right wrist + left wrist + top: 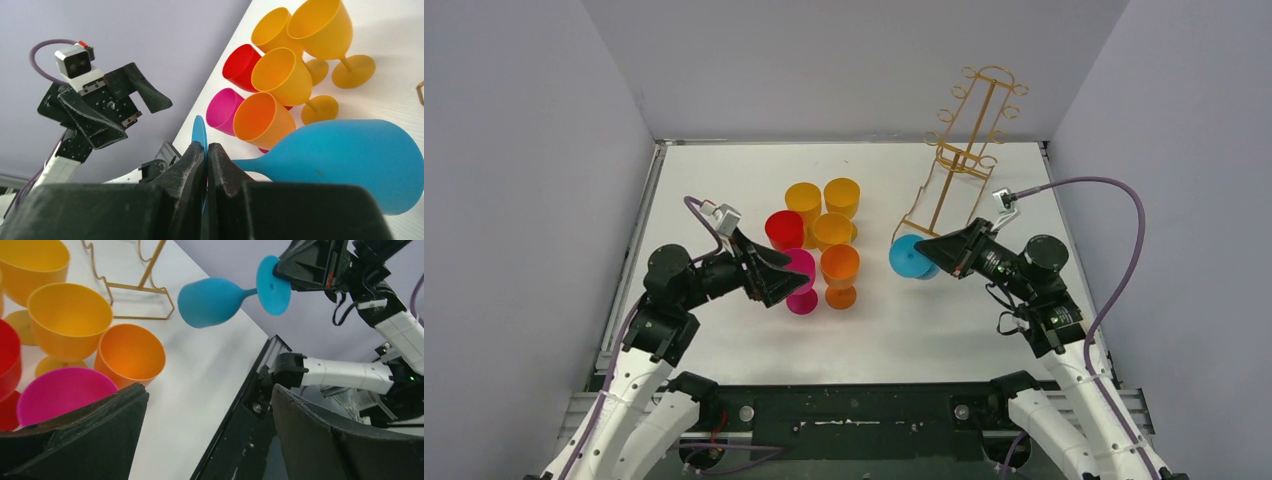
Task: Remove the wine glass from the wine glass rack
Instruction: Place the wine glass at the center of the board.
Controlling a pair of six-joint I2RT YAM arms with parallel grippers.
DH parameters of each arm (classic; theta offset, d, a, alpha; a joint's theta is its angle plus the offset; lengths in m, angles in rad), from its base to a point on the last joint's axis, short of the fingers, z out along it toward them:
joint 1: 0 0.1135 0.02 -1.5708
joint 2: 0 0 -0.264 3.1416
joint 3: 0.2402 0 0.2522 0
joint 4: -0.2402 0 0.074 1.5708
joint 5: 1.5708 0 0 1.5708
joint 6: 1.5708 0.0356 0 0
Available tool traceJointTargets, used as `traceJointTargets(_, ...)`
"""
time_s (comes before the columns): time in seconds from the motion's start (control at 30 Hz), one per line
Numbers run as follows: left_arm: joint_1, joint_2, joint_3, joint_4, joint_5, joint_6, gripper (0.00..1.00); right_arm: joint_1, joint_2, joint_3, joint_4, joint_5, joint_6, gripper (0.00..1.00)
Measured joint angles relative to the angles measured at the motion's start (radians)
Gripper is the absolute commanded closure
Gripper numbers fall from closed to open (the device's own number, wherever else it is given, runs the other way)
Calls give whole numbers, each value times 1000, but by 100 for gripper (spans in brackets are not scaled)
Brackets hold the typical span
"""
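white table, grey walls

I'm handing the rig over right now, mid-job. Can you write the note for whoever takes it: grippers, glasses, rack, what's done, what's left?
Right gripper: shut on the foot of the blue wine glass, which is held on its side above the table.
Left gripper: open, holding nothing, hovering by the magenta glass.
Wine glass rack: far right of the table, no glass shows on it.
Done: the blue glass is clear of the rack; six glasses, magenta included, stand grouped mid-table.
Left: probably pass the blue one to the left gripper, then set it down beside them.
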Motion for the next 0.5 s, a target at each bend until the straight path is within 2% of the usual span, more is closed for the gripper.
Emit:
traceJointTargets(0.17,-107,46,1,29,11,-2,13,70,5,-19,95,-5,17,100)
traceJointTargets(0.33,-249,82,2,47,-53,-2,19,190,45,-21,140,27,8,100)
traceJointTargets(0.5,-346,123,9,96,-112,-14,21,309,100,-14,141,97,-26,100)
